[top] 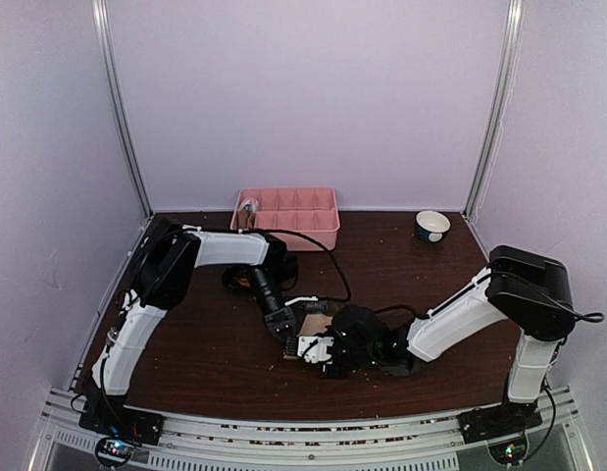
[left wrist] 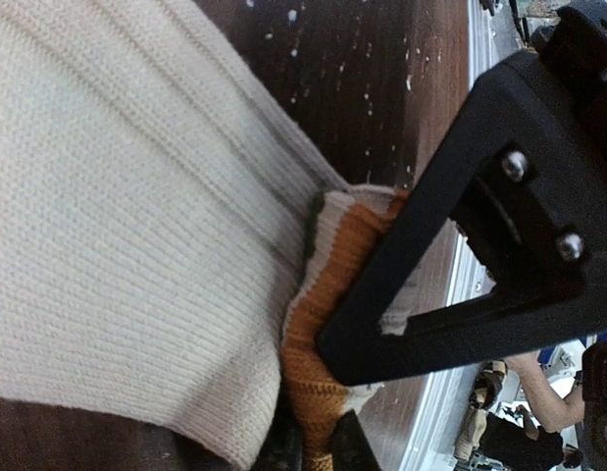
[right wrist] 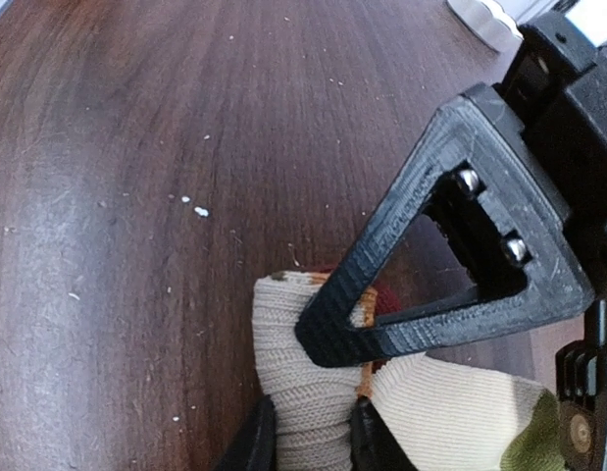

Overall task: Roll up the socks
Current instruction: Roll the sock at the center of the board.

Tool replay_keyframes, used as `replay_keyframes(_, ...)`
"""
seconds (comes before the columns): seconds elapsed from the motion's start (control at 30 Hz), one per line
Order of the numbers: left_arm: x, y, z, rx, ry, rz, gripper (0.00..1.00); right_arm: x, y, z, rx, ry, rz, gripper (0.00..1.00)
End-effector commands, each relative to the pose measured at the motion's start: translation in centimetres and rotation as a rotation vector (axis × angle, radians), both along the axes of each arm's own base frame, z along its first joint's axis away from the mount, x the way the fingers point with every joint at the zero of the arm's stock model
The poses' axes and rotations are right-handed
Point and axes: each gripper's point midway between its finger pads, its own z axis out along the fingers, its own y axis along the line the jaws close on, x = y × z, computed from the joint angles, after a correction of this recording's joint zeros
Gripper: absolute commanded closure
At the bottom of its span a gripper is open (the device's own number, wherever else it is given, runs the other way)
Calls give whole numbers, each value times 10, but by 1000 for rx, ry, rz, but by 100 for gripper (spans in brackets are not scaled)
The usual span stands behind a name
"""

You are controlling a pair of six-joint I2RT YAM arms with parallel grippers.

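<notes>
The right gripper's 2 black fingers bracket a bunched fold of the socks on the dark wooden tabletop. The fold is cream ribbed knit, with a sliver of orange and red behind it. A smoother cream part with an olive toe lies at lower right. White specks dot the wood.

No lettering, label, brand mark, number or sign can be read in any of the three views.
</notes>
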Motion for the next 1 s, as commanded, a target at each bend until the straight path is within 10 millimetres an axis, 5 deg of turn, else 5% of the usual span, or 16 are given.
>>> replay_keyframes(0.0,22,26,-65,129,-148,-64,83,-5,-17,-37,-106,123,-56,81)
replay_keyframes(0.23,56,-5,25,-194,-349,-18,32,-14,-40,-66,-120,362,-145,92)
replay_keyframes(0.4,67,6,54,-291,-556,28,29,-23,-54,-75,-66,508,-182,95)
replay_keyframes(0.43,68,10,56,-293,-584,34,23,-25,-56,-77,-56,536,-184,95)
replay_keyframes(0.47,67,14,59,-295,-603,41,5,-27,-58,-80,-53,564,-187,95)
replay_keyframes(0.5,64,17,61,-304,-618,38,2,-28,-60,-84,-53,593,-195,96)
replay_keyframes(0.77,27,13,72,-440,-701,-127,2,-18,-73,-100,2,765,-303,98)
replay_keyframes(0.97,21,1,59,-448,-762,-222,33,-9,-88,-106,82,889,-393,99)
